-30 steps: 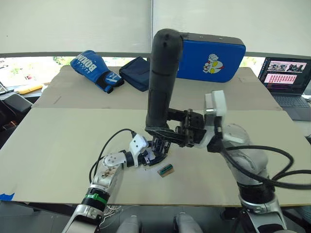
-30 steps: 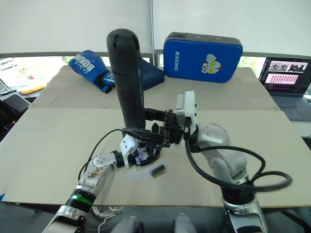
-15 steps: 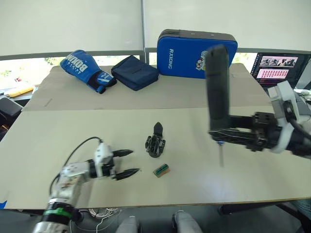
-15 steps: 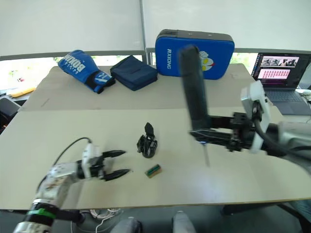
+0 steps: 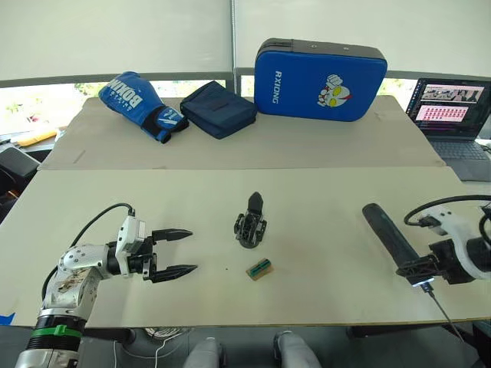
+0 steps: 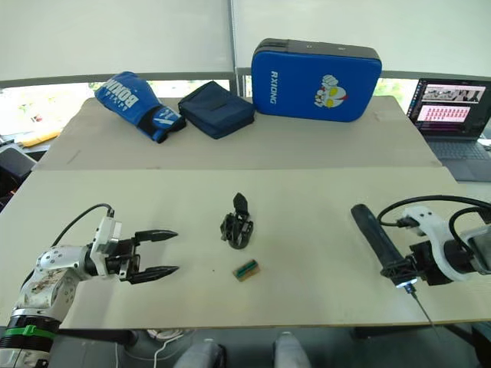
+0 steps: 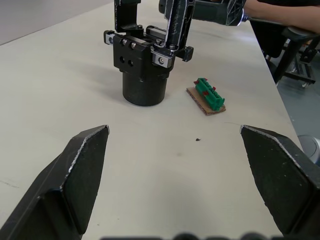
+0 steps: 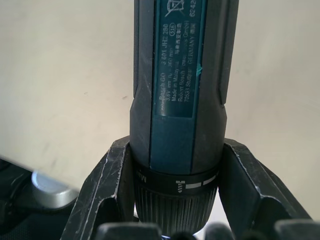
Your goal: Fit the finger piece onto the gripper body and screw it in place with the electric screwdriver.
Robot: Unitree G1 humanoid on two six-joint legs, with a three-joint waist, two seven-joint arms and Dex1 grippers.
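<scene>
The gripper body (image 5: 250, 223) stands upright in the middle of the table (image 5: 322, 192), one pointed finger sticking up. Just near-right of it lies a small green block (image 5: 260, 268). The left gripper (image 5: 175, 251) is at the near left, well apart from the gripper body, its two fingers spread wide and holding nothing. The left wrist view shows the round base and the screws of the gripper body more clearly. At the near right edge, the right gripper (image 5: 418, 267) is clamped on the electric screwdriver (image 5: 390, 237), which lies low over the table with its thin bit pointing past the near edge. The right wrist view shows the fingers (image 8: 107, 185) pressing the screwdriver's collar on both sides.
</scene>
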